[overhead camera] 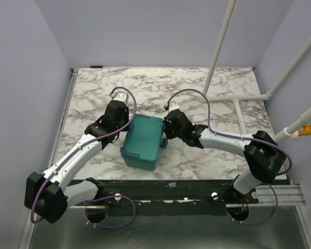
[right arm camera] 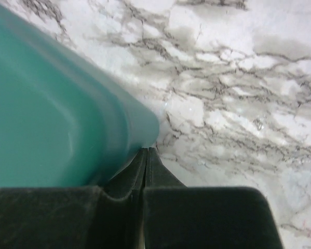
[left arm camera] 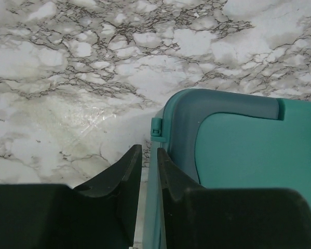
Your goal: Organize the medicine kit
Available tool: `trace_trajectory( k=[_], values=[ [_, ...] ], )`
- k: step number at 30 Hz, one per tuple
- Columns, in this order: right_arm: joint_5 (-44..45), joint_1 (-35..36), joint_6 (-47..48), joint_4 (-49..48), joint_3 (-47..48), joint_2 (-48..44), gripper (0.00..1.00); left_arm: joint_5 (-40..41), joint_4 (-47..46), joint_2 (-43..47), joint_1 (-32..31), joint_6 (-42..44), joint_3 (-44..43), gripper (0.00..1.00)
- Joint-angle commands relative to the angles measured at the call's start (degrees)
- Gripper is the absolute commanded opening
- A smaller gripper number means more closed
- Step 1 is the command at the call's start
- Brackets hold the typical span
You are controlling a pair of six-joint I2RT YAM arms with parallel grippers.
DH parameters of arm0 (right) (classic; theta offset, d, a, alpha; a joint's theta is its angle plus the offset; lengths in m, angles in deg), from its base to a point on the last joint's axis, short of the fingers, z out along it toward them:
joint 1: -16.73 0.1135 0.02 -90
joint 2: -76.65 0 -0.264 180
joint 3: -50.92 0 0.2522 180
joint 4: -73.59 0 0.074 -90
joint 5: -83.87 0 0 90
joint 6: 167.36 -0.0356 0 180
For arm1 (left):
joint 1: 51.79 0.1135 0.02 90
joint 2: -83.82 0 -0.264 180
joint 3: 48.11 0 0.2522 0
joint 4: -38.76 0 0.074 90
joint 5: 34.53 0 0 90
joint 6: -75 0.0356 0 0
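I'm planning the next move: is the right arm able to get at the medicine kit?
Likely yes: the right gripper, shut, sits at a corner of the medicine kit, nothing between them.

Bench tally: one box, two arms.
Medicine kit (overhead camera: 143,146), teal-green: one. Arms: two, left arm (overhead camera: 77,155) and right arm (overhead camera: 225,139). Grippers: two, left gripper (left arm camera: 149,151) and right gripper (right arm camera: 146,150), each with two black fingers (left arm camera: 119,176), four fingers in all. Marble table (overhead camera: 197,83): one. Purple cables (overhead camera: 190,90): two, one looped along each arm. White pipes (overhead camera: 220,46) at the right: at least four lengths. Orange fitting (overhead camera: 308,129): one.
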Motion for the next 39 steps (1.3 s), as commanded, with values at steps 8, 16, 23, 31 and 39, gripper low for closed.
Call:
trace_trajectory(
  k=[8,16,23,31,39],
  values=[
    [-1.1,-3.0,4.9,0.1,5.8,-1.9,0.06,3.6,6.2,13.6,-0.8,-2.2,3.0,0.25],
    [1.6,-3.0,3.8,5.1,2.8,-11.3,0.37,3.8,8.3,21.6,-0.8,-1.4,3.6,0.5],
    [-0.1,-3.0,-3.0,6.8,-1.9,-19.5,0.49,-6.1,8.5,25.7,-0.9,-0.1,4.2,0.63],
    [-4.5,-3.0,-12.2,7.3,-6.7,-23.4,0.52,-22.5,6.4,27.0,-0.9,-0.1,6.0,0.7],
    [-7.7,-3.0,-21.7,0.2,-15.2,-27.0,0.55,-33.8,-1.0,25.9,-0.9,-3.5,9.9,0.73]
  ],
)
